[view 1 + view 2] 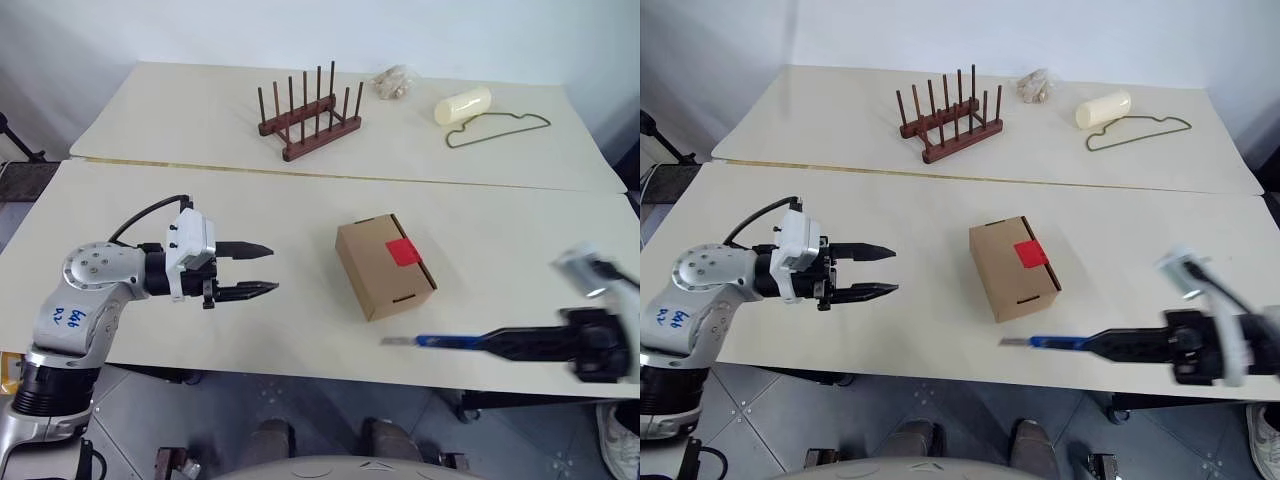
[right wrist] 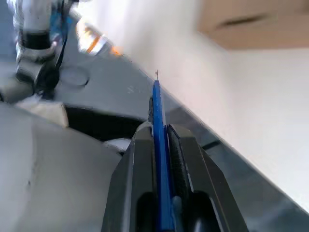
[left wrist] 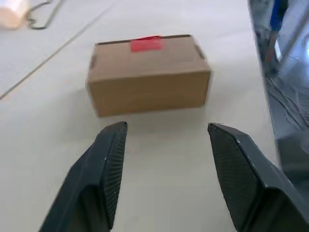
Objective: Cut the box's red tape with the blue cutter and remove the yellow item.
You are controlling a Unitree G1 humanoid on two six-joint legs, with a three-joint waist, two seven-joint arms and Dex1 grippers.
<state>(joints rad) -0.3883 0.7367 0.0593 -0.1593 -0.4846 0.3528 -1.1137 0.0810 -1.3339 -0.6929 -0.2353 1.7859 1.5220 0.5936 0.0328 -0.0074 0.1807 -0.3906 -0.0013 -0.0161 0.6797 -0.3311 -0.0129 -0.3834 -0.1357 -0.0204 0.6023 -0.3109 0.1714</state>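
Left wrist view: closed brown box, red tape intact.

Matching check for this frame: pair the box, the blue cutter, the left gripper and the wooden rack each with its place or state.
1. box
2. blue cutter
3. left gripper
4. wooden rack

A. open, holding nothing
B. on the far table
C. clamped in the right gripper
D. shut, red tape on top

Pairs: 1-D, 2-C, 3-A, 4-B

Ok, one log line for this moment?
box: closed, red tape intact | right hand: shut on blue cutter | left hand: open, empty
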